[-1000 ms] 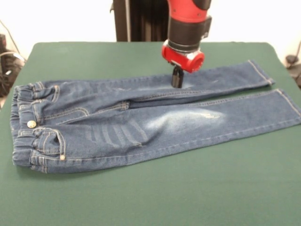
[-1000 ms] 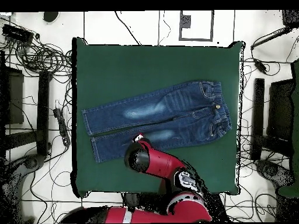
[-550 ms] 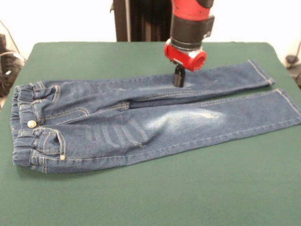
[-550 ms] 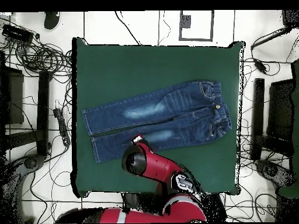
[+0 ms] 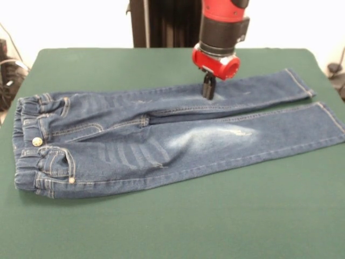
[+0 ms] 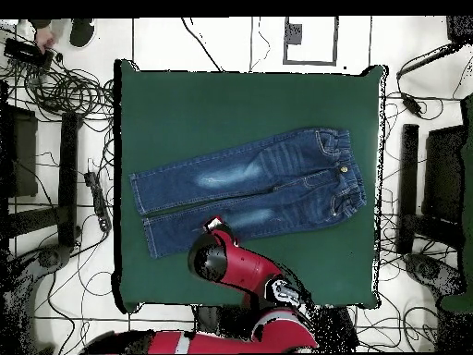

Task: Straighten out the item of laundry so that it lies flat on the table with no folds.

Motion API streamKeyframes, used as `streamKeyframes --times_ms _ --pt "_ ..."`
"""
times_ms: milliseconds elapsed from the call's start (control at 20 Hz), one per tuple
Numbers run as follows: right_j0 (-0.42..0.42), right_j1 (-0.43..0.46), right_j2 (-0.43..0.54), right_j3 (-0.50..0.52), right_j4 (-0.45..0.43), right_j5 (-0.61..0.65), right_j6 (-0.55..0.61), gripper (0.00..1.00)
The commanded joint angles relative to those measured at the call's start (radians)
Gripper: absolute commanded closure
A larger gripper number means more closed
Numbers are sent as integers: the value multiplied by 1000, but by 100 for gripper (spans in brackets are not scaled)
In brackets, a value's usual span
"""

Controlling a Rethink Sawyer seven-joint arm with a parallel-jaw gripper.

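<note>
The small blue denim jeans [image 5: 161, 135] show faded whitish patches on the thighs, pale whisker stripes near the hips, tan stitching along seams and pockets, and a gold-coloured metal button at the waistband. The wide cloth-topped table [image 5: 172, 226] is plain dark green. The arm's gripper [image 5: 207, 93] is black beneath a red collar.

- No legible text, label, brand, number or sign appears in either view.
- The jeans [image 5: 161, 135] show only tan stitching and a metal button, without readable marking.
- The table [image 5: 108, 65] bears no lettering.
</note>
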Motion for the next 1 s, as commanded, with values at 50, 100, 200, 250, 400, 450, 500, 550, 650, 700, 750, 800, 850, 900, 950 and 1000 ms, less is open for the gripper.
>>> streamKeyframes --times_ms 50,100,200,250,400,450,500,550,650,700,750,800,850,900,950,1000 --pt "0 233 67 -13 12 -45 162 100" --pt "-10 245 65 -21 2 -46 151 100" --pt "-26 262 64 -30 -15 -52 140 100" --pt "-31 265 64 -32 -21 -56 138 100" --pt "-44 280 62 -46 -40 -59 128 100" --pt "-54 283 66 -50 -47 -56 125 100" --pt "-62 285 72 -50 -54 -54 124 100" --pt "-70 288 77 -50 -60 -52 124 100" --pt "-98 277 105 -32 -79 -39 130 100" --pt "-72 247 85 -15 -67 -31 141 100" --pt "-70 228 85 -4 -69 -23 146 100" --pt "-77 203 91 12 -74 -7 146 100" --pt "-85 177 98 27 -80 9 147 100" --pt "-92 144 108 47 -81 33 149 100" --pt "-88 123 107 55 -75 48 153 100" --pt "-72 81 102 71 -59 76 162 100"
